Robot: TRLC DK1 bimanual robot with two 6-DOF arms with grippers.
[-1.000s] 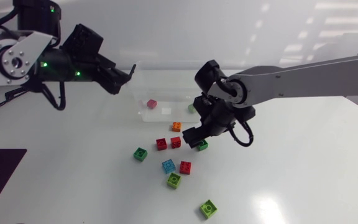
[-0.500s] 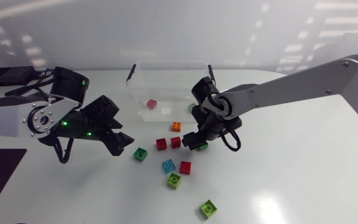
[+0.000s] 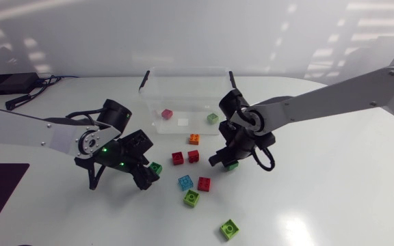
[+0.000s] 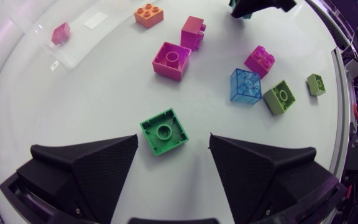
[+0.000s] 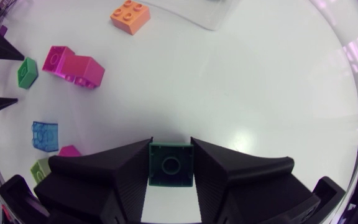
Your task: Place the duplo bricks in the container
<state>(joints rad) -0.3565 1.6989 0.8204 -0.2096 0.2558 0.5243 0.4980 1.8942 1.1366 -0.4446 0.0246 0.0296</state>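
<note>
The white worktop (image 3: pixel 334 198) carries everything. The left arm (image 3: pixel 40 130) comes in from the side low over the surface, and the right arm (image 3: pixel 320 99) reaches from the other side to the middle. At the back stands the clear plastic container (image 3: pixel 157 89); inside it lie a pink brick (image 3: pixel 167 113), a light green brick (image 3: pixel 213 118) and a small white piece (image 3: pixel 183 121).

The left hand (image 3: pixel 149 176) is released, its fingers wide apart. A green brick (image 4: pixel 164 131) lies flat on the worktop between the fingertips, and neither finger touches it. The right hand (image 5: pixel 170 144) is clenched on a dark green brick (image 5: pixel 170 163), one finger on each side, just in front of the container.

The other Duplo bricks are loose on the worktop in front of the container: an orange brick (image 3: pixel 194 139) nearest to it, two red bricks (image 3: pixel 177 158) side by side, then a clear blue brick (image 3: pixel 185 182) beside another red brick (image 3: pixel 204 184), an olive brick (image 3: pixel 191 198) near them, and a lime brick (image 3: pixel 230 229) well apart, nearest to the front edge
</note>
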